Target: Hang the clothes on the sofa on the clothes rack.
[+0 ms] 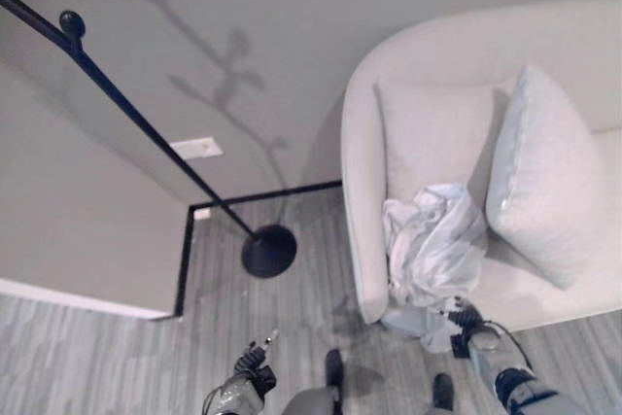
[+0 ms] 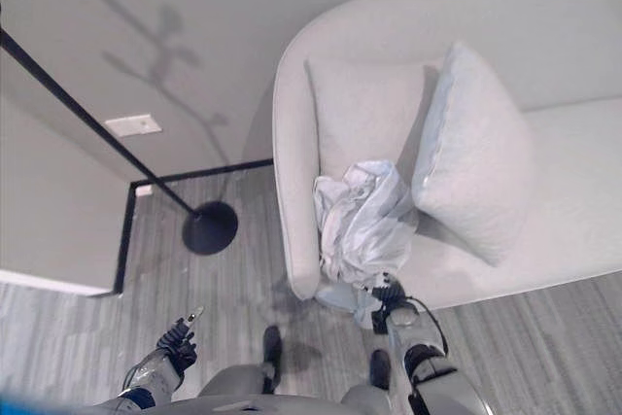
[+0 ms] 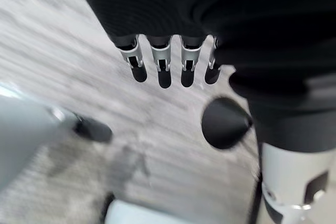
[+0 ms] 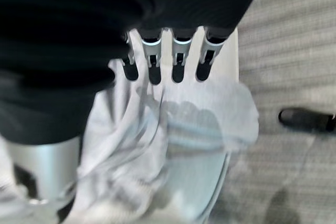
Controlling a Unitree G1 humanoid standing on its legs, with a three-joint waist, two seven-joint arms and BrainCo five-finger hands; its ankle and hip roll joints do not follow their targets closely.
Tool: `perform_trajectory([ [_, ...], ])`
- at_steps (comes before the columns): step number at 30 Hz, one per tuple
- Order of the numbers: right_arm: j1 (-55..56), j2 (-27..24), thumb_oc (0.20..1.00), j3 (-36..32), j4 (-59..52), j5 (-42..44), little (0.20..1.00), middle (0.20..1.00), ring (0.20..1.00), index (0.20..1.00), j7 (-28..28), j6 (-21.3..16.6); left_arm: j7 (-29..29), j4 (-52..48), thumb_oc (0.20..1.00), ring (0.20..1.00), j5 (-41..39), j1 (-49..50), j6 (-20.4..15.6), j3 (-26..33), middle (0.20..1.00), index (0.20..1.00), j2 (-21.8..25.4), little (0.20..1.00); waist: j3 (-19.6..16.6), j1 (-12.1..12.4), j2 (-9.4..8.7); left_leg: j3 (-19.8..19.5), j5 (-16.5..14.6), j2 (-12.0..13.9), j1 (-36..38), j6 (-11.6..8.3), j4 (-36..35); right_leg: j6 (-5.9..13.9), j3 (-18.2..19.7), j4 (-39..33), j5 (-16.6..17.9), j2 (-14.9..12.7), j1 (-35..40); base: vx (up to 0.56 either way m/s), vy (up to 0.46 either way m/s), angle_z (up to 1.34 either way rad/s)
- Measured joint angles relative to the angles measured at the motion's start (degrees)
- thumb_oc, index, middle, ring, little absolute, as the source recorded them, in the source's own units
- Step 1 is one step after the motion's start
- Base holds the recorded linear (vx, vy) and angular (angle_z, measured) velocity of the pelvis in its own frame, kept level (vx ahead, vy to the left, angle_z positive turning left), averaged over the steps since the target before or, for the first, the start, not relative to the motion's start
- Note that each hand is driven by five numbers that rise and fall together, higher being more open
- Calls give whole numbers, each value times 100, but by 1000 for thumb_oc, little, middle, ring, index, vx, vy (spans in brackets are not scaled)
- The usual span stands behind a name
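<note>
1. Left eye view: the job has hardly begun, I'd say. The pale garment [image 1: 432, 245] lies crumpled on the seat of the cream sofa [image 1: 362, 240], spilling over the front edge, with two cushions [image 1: 544, 177] propped behind and beside it. The clothes rack [image 1: 117, 94], a thin black pole with a knob near the top and a round foot on the floor, stands near the wall, well apart from the sofa, and nothing hangs on it. The right hand [image 1: 468, 323] sits at the garment's lower hem; the left hand [image 1: 255, 362] hangs low over the floor, away from both.

2. Right eye view: same scene. The right hand [image 2: 391, 300] touches the hanging edge of the cloth at the sofa front. The left hand [image 2: 178, 342] is by the robot's side and touching nothing.

3. Left wrist view: the left hand [image 3: 173, 69] has its fingers straight and relaxed over bare striped flooring, thumb apart, holding nothing.

4. Right wrist view: the right hand [image 4: 168, 61] has its fingers stretched out straight over the white fabric [image 4: 173, 129], resting on or just above it rather than curled round it. I'd judge no grasp is made yet.

5. What's left: grip the garment, lift it clear, carry it across, hang it. As for containers, there are none; the sofa alone holds the clothing.
</note>
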Motion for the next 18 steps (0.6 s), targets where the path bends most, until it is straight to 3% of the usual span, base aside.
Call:
perform_trajectory([
  [3, -57, -99, 1000, -95, 26, -208, 1000, 1000, 1000, 1000, -373, 48, 48, -151, 1000, 1000, -5, 310, -19, -39, 1000, 1000, -40, 1000, 51, -9, 44, -32, -5, 116, -198, -21, 85, -72, 0, 0, -6, 125, -166, -43, -13, -5],
  [8, 82, -349, 1000, -207, -322, -512, 1000, 1000, 1000, 1000, -962, 131, 150, -91, 1000, 1000, -24, 389, -49, 23, 1000, 1000, -90, 1000, 142, -33, -45, -67, 20, 175, -429, -53, 94, -112, -1, 0, 22, 183, -390, 0, 0, 0],
  [10, 139, -363, 1000, -191, -870, -1063, 1000, 1000, 1000, 1000, -1352, 180, 204, -156, 1000, 1000, -39, 331, -138, 139, 1000, 1000, -97, 1000, 168, -30, -72, -71, 21, 163, -575, -52, 113, -113, -5, -1, 32, 170, -517, 10, -4, 3],
  [18, -631, -33, 1000, -106, -235, -644, 1000, 1000, 1000, 1000, -1548, -61, 337, -409, 1000, 1000, -142, 266, -295, 39, 1000, 1000, -144, 1000, 274, 138, 50, -140, 17, 24, -756, -51, 184, -74, -121, -1, 18, 38, -606, 63, 53, 7],
])
